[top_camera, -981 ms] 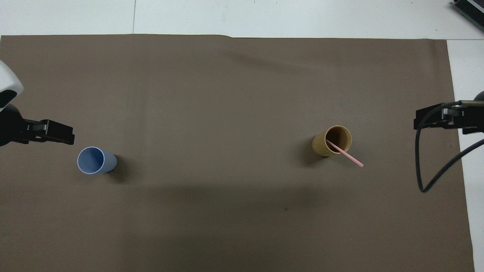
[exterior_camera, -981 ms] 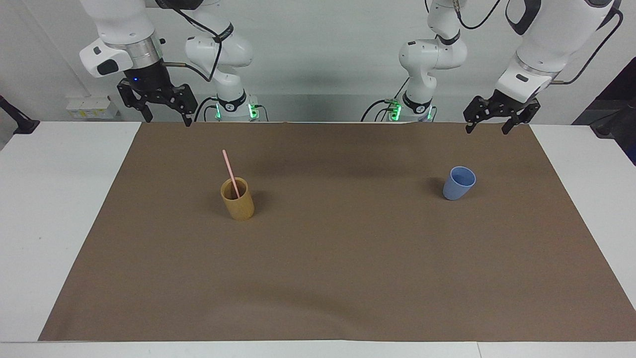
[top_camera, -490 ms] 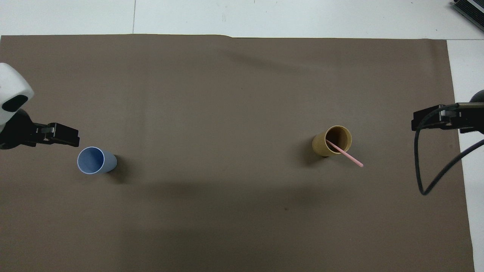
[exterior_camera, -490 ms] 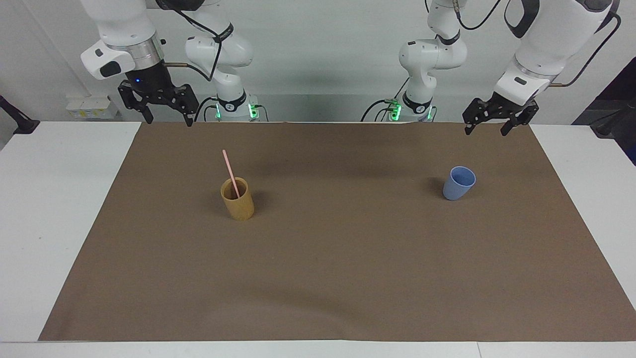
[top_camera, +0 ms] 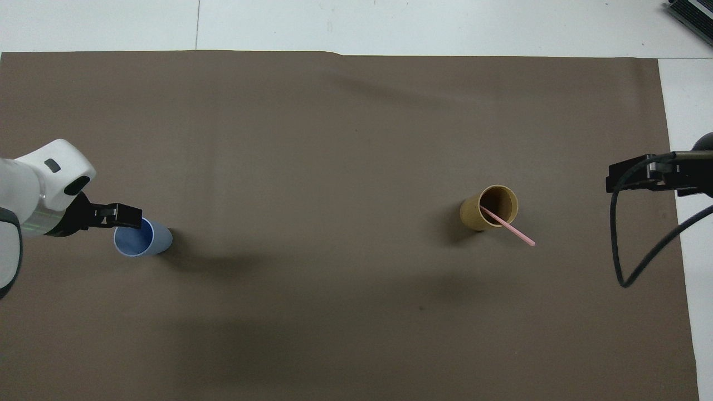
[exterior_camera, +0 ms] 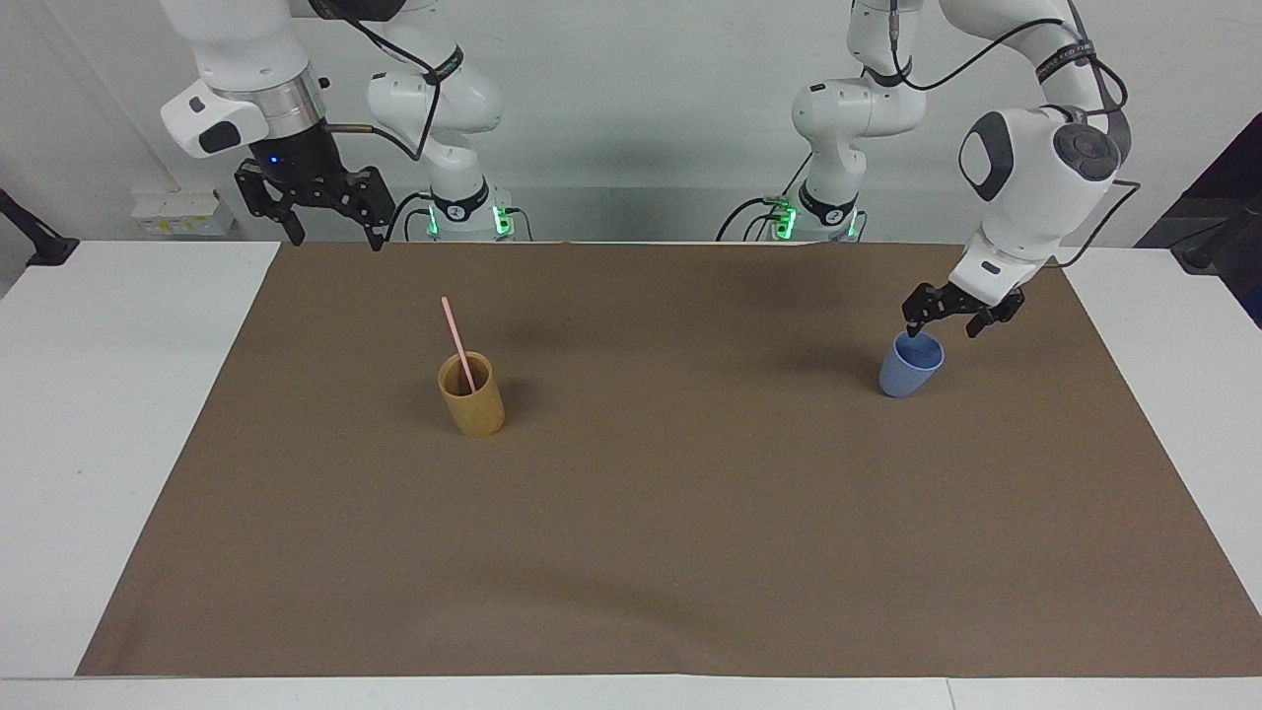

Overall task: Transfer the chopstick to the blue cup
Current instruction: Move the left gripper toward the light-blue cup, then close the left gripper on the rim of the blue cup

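The pale pink chopstick [exterior_camera: 456,338] stands leaning in the tan wooden cup [exterior_camera: 473,402] toward the right arm's end of the table; in the overhead view the chopstick [top_camera: 511,228] juts out over that cup's [top_camera: 483,210] rim. The light blue cup [exterior_camera: 909,369] stands upright and empty toward the left arm's end, also in the overhead view [top_camera: 146,239]. My left gripper [exterior_camera: 943,328] is open and hangs just over the blue cup's rim, on the robots' side; it also shows in the overhead view [top_camera: 123,215]. My right gripper [exterior_camera: 333,237] is open and empty, up over the mat's edge by the robots, apart from the tan cup.
A brown mat [exterior_camera: 690,542] covers most of the white table [exterior_camera: 108,444]. The right gripper's black cable [top_camera: 618,245] loops over the mat's edge at the right arm's end.
The left arm has come down and forward from over the mat's edge to the blue cup's rim. The right gripper has hardly moved. Cups and chopstick are unmoved.
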Controlling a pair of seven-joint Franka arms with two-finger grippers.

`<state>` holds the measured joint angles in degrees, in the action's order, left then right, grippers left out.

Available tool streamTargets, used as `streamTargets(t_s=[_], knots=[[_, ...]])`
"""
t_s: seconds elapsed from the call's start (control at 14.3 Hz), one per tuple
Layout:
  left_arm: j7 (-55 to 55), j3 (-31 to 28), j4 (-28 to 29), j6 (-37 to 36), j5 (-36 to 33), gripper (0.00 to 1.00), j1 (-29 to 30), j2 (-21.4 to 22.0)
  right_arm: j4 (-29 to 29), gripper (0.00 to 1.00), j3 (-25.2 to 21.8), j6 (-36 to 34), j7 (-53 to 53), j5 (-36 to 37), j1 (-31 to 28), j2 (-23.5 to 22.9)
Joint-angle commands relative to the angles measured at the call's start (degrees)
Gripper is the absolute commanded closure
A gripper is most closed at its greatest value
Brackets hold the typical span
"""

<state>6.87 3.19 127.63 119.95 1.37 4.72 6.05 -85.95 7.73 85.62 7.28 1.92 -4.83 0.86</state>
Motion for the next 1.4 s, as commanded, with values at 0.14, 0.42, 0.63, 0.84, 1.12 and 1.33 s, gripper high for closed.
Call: streamTargets(t_s=[0.14, 0.42, 0.63, 0.84, 1.12, 1.33], knots=[[2.0, 0.24, 8.51, 11.35, -0.31, 0.0, 0.9, 0.19, 0.26, 0.0, 0.18, -0.63, -1.22, -1.04, -0.7, 0.02], [3.06, 0.24, 8.43, 11.27, -0.31, 0.42, 0.9, -0.07, 0.26, 0.0, 0.18, -0.63, -1.22, -1.04, -0.7, 0.02], [3.06, 0.24, 7.81, 10.83, -0.31, 0.75, 1.17, -0.34, 0.26, 0.0, 0.18, -0.63, -1.22, -1.04, -0.7, 0.02], [3.06, 0.33, 6.49, 10.39, -0.31, 0.92, 2.66, -1.3, 0.26, 0.0, 0.18, -0.63, -1.22, -1.12, -0.7, 0.02], [2.97, 0.24, 4.74, 8.99, -0.31, 1.0, 2.66, -2.09, 0.26, 0.0, 0.18, -0.63, -1.22, -1.04, -0.7, 0.02], [2.45, 0.33, 0.27, 5.13, -0.31, 1.0, 2.49, -3.94, 0.26, 0.0, 0.18, -0.63, -1.22, -1.04, -0.7, 0.02]])
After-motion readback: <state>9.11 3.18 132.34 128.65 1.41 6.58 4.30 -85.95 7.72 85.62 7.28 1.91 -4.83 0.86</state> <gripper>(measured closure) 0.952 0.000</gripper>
